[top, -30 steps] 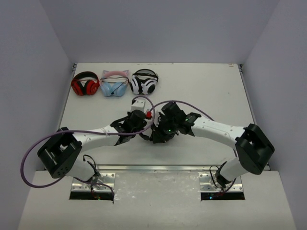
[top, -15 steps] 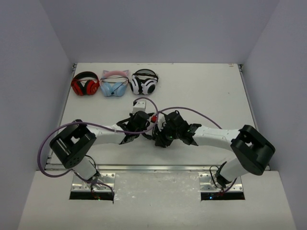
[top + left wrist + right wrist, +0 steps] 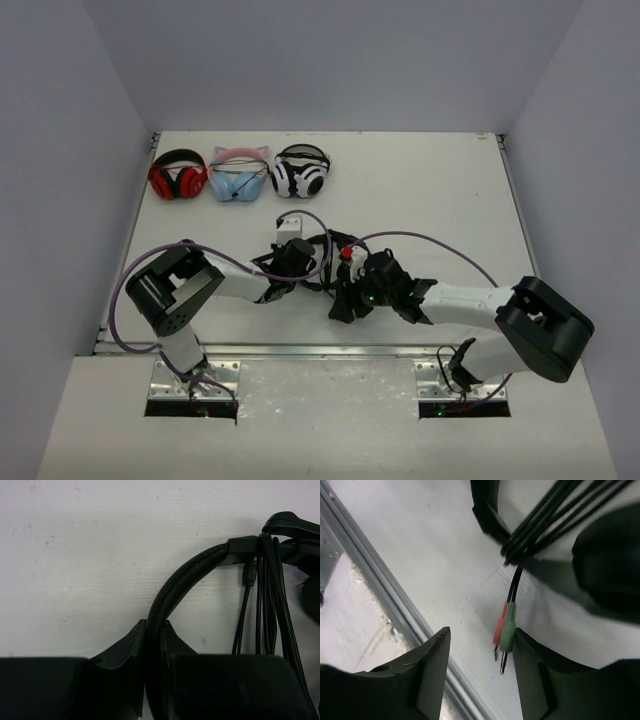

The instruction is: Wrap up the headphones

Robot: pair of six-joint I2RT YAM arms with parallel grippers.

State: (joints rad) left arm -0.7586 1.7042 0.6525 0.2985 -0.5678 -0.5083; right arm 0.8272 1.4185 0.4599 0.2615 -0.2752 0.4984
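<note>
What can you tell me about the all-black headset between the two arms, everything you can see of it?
The headphones are all black, with a padded headband arching up from the left gripper, which is clamped on it. Several turns of thin cable hang over the bracket at the band's end. The cable ends in pink and green plugs, dangling between the open fingers of the right gripper over the table.

All-black headphones (image 3: 243,546), 6 o'clock of table (image 3: 430,190) centre. Padded headband (image 3: 186,578) arched; thin cable (image 3: 540,522) bundled in strands; red and green plugs (image 3: 503,628) at its end.
</note>
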